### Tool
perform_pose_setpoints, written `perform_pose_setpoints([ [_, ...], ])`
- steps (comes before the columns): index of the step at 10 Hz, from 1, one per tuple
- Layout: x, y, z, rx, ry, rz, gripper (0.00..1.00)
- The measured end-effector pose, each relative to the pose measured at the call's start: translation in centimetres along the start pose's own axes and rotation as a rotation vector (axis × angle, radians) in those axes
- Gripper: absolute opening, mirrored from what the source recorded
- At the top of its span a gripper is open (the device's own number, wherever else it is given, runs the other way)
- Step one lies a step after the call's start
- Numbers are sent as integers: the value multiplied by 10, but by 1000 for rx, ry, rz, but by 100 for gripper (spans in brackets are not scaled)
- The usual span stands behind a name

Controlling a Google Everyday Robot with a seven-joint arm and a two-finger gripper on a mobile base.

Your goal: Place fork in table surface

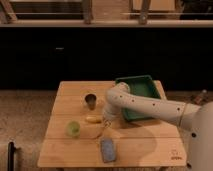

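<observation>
The table surface (145, 145) is a light wooden slatted top with a small dark logo (175, 155) at its front right corner. My white arm reaches in from the right and bends down at the middle of the table. My gripper (106, 121) hangs low over the wood, just right of a yellow oblong object (91, 119). A slim pale strip that looks like the fork (104, 132) points down from the gripper toward the tabletop. I cannot tell whether it touches the wood.
A green tray (141, 85) sits at the back right, partly behind my arm. A dark cup (90, 100) stands at the back middle, a green cup (73, 128) at the left, and a blue-grey sponge (107, 149) near the front edge.
</observation>
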Motion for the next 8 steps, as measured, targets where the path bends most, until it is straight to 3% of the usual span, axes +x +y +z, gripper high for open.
perform_pose_setpoints([
  [2,-2,0,0,4,1,3,79],
  [8,-5,-5,-7,52,7,-3,80],
])
